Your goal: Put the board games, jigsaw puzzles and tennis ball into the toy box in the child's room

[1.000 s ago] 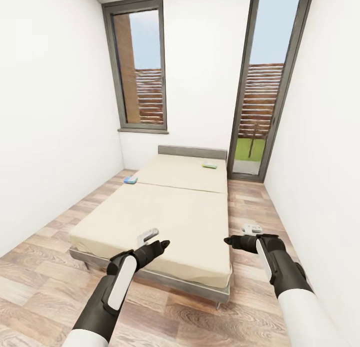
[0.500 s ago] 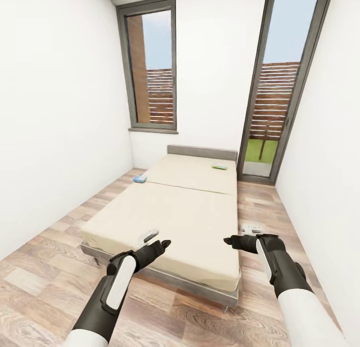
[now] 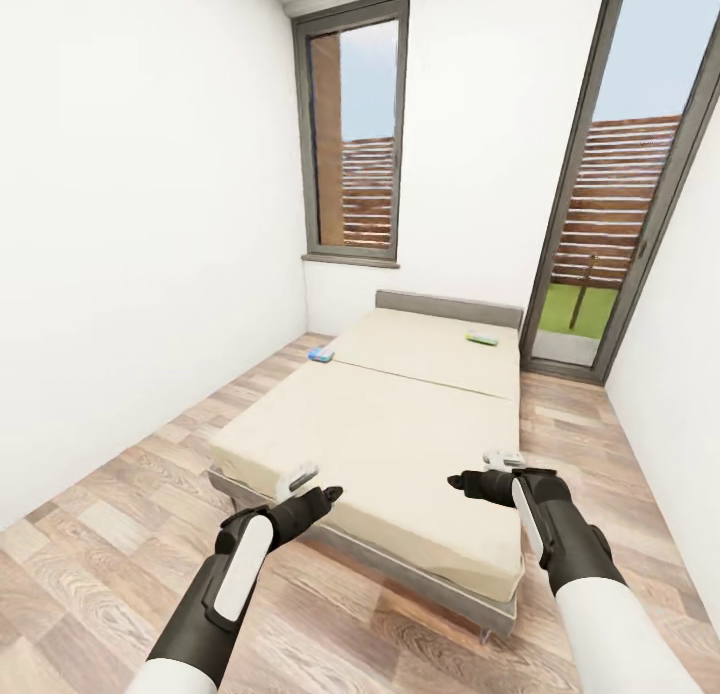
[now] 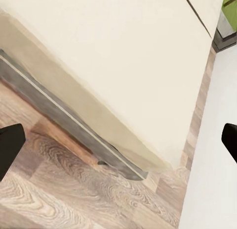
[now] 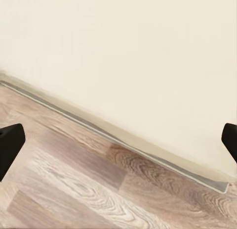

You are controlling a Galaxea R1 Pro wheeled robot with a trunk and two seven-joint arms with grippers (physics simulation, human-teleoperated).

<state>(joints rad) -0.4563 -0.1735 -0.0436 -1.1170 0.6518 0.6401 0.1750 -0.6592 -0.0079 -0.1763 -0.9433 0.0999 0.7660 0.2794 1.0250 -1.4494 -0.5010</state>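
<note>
Your head view has swung left since a second ago: the bed (image 3: 400,414) now sits right of centre, the window (image 3: 355,144) is near the middle, and more of the left wall and wooden floor (image 3: 110,514) shows. That is the camera turning; nothing on the bed has moved.

Two of your board games are on the bed. The blue board game (image 3: 321,354) lies at the mattress's left edge, roughly where the two mattress sections meet. The green board game (image 3: 482,338) lies flat near the right end of the grey headboard (image 3: 448,307), close to the far right corner of the bed. The two are well apart.

Your left gripper (image 3: 318,489) hangs over the bed's near edge, close to the near left corner, holding nothing. Your right gripper (image 3: 470,471) hangs over the near right part of the mattress, also with nothing in it. In both wrist views the dark fingers (image 4: 10,147) (image 5: 10,142) sit at opposite sides of the picture, spread wide apart, with only the bed's edge and floor between them. Both arms keep the same pose as before.
</note>
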